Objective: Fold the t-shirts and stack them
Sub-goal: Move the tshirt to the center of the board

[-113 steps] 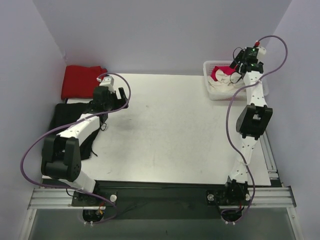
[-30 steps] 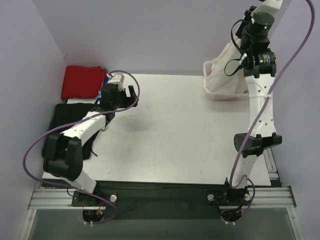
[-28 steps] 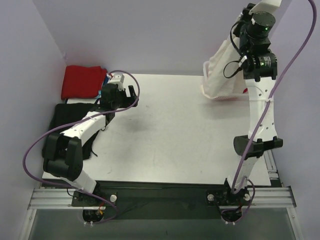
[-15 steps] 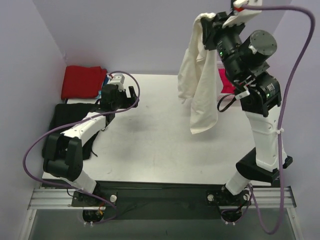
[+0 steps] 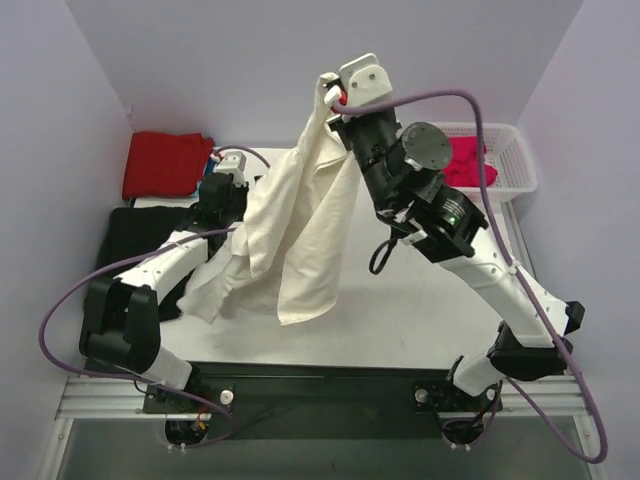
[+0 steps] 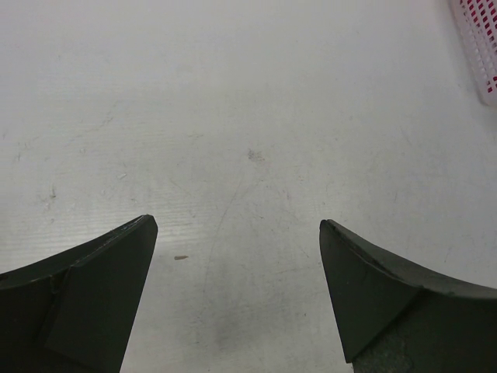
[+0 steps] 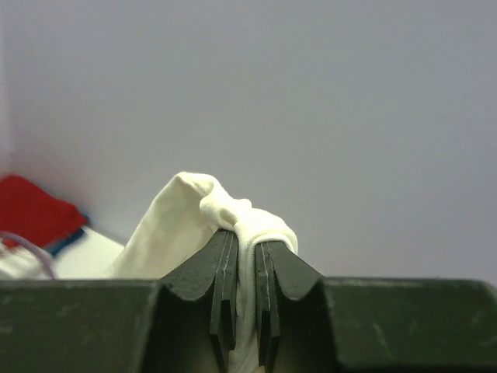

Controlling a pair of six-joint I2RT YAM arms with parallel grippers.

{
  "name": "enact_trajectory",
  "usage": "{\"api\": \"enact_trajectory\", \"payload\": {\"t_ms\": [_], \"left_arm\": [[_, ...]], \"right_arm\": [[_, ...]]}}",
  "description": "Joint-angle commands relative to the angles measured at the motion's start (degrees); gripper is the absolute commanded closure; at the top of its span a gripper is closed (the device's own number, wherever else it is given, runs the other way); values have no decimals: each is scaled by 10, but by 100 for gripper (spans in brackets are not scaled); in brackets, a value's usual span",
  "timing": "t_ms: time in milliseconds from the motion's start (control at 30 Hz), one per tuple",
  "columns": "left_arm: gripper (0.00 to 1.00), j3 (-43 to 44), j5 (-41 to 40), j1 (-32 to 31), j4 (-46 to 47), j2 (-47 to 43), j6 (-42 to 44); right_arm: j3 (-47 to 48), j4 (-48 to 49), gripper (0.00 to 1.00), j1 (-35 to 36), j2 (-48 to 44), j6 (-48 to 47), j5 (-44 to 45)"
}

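A large cream-white t-shirt [image 5: 300, 220] hangs high over the table's middle, bunched at the top between the fingers of my right gripper [image 5: 330, 95]. The right wrist view shows those fingers [image 7: 225, 264] shut on a fold of the cream cloth [image 7: 194, 202]. The shirt's lower end [image 5: 215, 290] trails over my left arm. My left gripper [image 5: 228, 188] sits low at the table's left, partly hidden behind the shirt. In the left wrist view the left gripper [image 6: 236, 224] is open over bare table. A folded red t-shirt [image 5: 165, 160] lies back left. A magenta-pink t-shirt [image 5: 465, 160] sits in the basket.
A white mesh basket [image 5: 510, 150] stands at the back right; its corner [image 6: 475, 47] shows in the left wrist view. Black cloth [image 5: 135, 240] lies along the table's left edge. A bit of blue cloth [image 5: 214, 155] shows beside the red shirt.
My right arm has lifted the cream shirt out of the basket and swung it left over the table's middle, so it now drapes across the left arm. The left gripper has barely moved.
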Motion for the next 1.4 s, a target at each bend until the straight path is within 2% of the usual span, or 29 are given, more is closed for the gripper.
{"api": "enact_trajectory", "payload": {"t_ms": [0, 67, 100, 133, 167, 233, 267, 367, 500, 700, 867, 1067, 1200, 1367], "left_arm": [[3, 4, -42, -4, -24, -34, -4], [3, 4, -94, -4, -44, -39, -9], [3, 3, -110, -4, -57, -45, -10], [2, -2, -125, -4, -60, -47, -9], [3, -5, -145, -4, -66, -51, -11], [3, -11, -155, -5, -87, -55, -11], [3, -16, -156, -5, -92, -56, -11], [3, -23, -153, -9, -107, -59, -18], [3, -28, -151, -41, -121, -62, -5], [3, -32, -126, -99, -151, -71, 31], [16, -20, -76, -105, -161, -39, -52], [35, 17, -58, -117, -151, 38, -129], [38, 51, -46, -120, -142, 103, -156], [38, 84, -80, -120, -157, 146, -161]], "right_arm": [[-132, 79, 100, -68, -42, 13, 150], [-210, 61, 100, -120, -75, 96, 183], [-269, 21, 100, -136, -83, 127, 192], [-290, -8, 100, -150, -97, 209, 196], [-311, -37, 100, -165, -104, 248, 193], [-387, -107, 100, -216, -125, 329, 151], [-417, -119, 100, -233, -131, 387, 137], [-504, -139, 100, -284, -135, 461, 84], [-531, -171, 100, -326, -109, 507, 58], [-517, -201, 100, -385, -66, 552, -35], [-516, -214, 100, -403, -48, 567, -90], [-522, -224, 100, -409, -32, 585, -120], [-522, -228, 100, -410, -27, 586, -123], [-512, -232, 100, -415, -16, 585, -123]]}}
